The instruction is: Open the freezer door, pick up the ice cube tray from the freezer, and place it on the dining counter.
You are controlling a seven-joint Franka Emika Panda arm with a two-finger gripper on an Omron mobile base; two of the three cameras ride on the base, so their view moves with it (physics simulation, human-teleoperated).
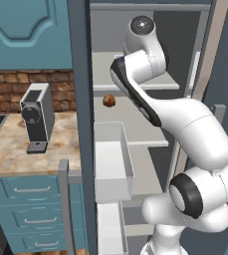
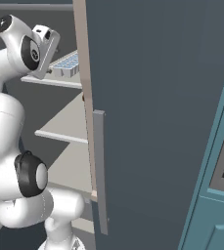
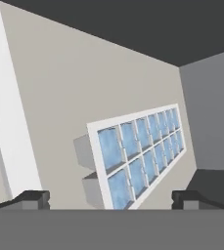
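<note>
The ice cube tray (image 3: 138,151), white with pale blue cells, lies flat on a light grey upper shelf (image 3: 59,97) of the freezer (image 1: 135,124). In the right base view the ice cube tray (image 2: 67,63) rests on that shelf just past my hand. My gripper (image 3: 108,200) is open, its two dark tips wide apart, and the tray's near end sits between and just beyond them, untouched. A dark slate-grey door (image 2: 152,107) with a vertical grey bar handle (image 2: 100,171) stands swung open on the right. No control panel shows on its face.
A small brown ball (image 1: 109,100) sits on a middle shelf, with white bins (image 1: 113,159) below it. To the left is a marbled counter (image 1: 6,149) over teal drawers, carrying a grey coffee machine (image 1: 37,118). Another dark door edge (image 1: 79,99) borders the compartment's left side.
</note>
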